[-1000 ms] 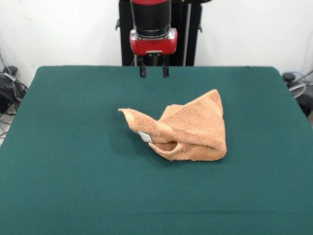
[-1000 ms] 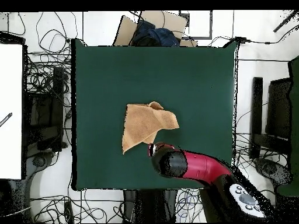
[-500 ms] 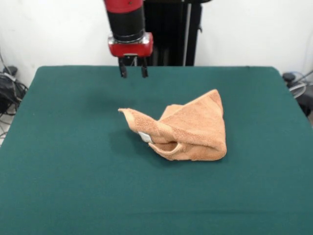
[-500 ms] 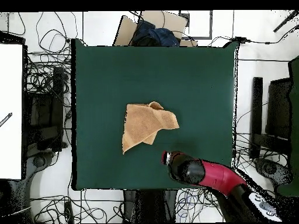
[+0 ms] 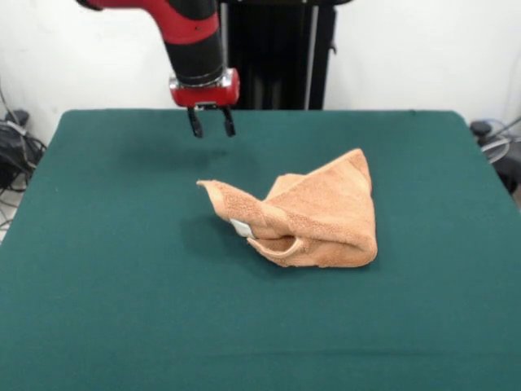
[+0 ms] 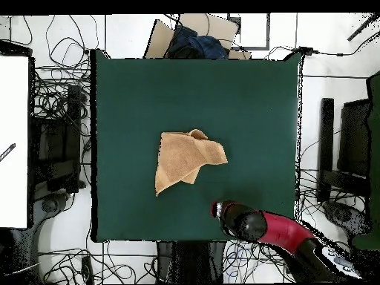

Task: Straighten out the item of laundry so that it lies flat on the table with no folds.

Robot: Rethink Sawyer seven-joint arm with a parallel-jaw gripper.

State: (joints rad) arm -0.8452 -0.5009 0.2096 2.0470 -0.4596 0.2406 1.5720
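Note:
The peach-orange towel lies crumpled near the middle of the dark green table, folded over itself with one corner raised at the left and a small white label showing. It also shows in the overhead view. My gripper hangs open and empty above the table's far side, behind and to the left of the towel, apart from it. In the overhead view the arm's end is below and to the right of the towel, over the table; its fingers are hidden there.
Cables and equipment lie on the floor around the table in the overhead view. A cardboard box with dark cloth sits beyond the table's top edge. A white surface stands at the left.
My gripper has moved leftward in the front view along the far side, away from the towel, and a little lower. The towel has not moved.

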